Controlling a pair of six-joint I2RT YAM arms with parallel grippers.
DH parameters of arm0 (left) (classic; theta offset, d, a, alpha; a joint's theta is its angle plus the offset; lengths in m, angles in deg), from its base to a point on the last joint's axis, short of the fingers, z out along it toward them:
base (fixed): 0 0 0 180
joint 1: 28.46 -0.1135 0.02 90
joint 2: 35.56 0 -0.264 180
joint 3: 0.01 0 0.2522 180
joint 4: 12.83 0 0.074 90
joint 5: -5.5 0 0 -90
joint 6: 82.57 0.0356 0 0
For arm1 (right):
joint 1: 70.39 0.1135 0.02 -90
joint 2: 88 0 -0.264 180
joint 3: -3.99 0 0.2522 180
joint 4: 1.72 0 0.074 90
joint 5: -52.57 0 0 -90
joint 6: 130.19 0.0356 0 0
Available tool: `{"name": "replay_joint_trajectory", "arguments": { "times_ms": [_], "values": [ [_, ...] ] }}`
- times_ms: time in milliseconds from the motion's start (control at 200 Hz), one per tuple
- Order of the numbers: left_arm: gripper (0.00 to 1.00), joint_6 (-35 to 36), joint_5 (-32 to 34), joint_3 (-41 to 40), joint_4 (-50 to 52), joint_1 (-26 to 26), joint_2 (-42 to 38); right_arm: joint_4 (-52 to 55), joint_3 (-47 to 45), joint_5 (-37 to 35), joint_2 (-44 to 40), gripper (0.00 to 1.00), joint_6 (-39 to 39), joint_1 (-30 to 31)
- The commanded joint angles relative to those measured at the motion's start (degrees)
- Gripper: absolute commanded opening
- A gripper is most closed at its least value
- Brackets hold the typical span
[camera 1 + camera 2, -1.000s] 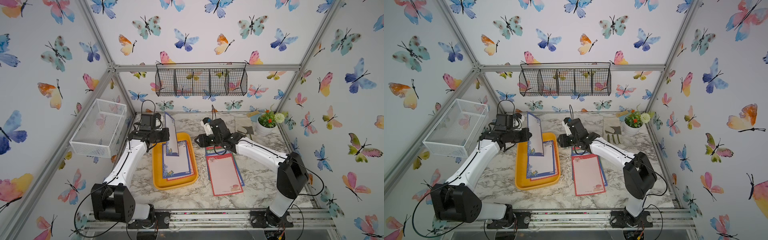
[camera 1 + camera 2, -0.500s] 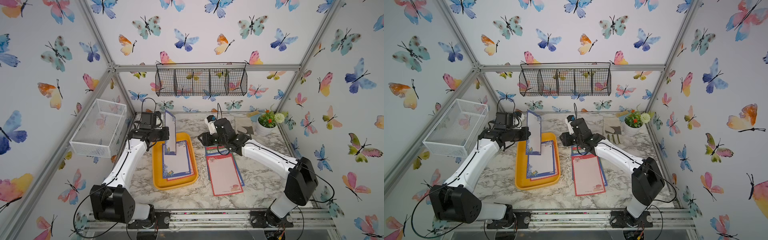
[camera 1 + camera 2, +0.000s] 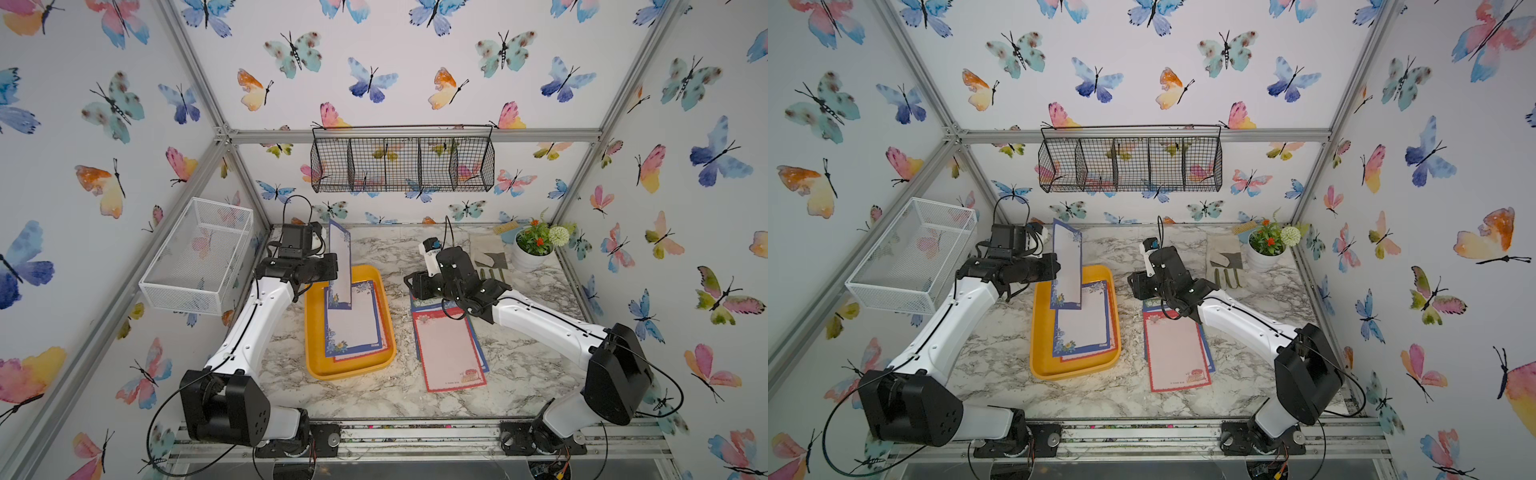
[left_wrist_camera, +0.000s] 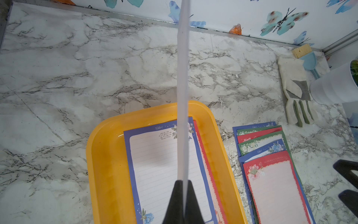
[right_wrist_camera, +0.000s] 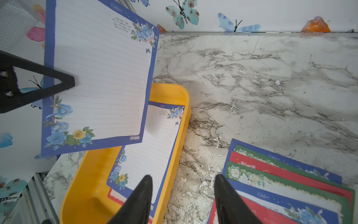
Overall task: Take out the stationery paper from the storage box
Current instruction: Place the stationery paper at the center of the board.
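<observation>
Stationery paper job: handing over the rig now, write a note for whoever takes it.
Left gripper: shut on a blue-bordered sheet, held upright above the storage box.
Right gripper: open, empty, above the table beside the box.
Done: a pile of sheets on the table beside the box.
Left: place the held sheet; a blue sheet and a red one beneath it lie in the box.

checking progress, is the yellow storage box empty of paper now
No, a blue-bordered sheet lies flat inside the storage box.

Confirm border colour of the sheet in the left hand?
The sheet has a blue floral border; clearest in right wrist view.
</observation>
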Motion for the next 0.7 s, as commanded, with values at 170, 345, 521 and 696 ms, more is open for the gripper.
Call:
{"name": "replay_joint_trajectory", "arguments": {
  "times_ms": [170, 345, 521, 696],
  "values": [
    [0.0, 1.7, 1.5, 3.0, -0.8, 0.8, -1.4, -5.0, -0.1, 0.1, 0.1, 0.54, -2.0, 0.3],
    [0.0, 7.0, 7.7, 8.0, -1.6, 8.1, -3.9, -13.0, -3.0, 1.1, -4.2, 0.56, -5.9, 0.3],
    [0.0, 13.8, 3.9, 7.0, -14.7, 12.7, -7.0, -14.4, -3.0, 0.4, -8.7, 0.67, -13.0, 0.3],
    [0.0, 16.2, -6.3, 1.7, -31.5, 12.9, -8.7, -12.9, -2.3, -5.4, -12.6, 0.82, -17.7, 0.3]
  ]
}}
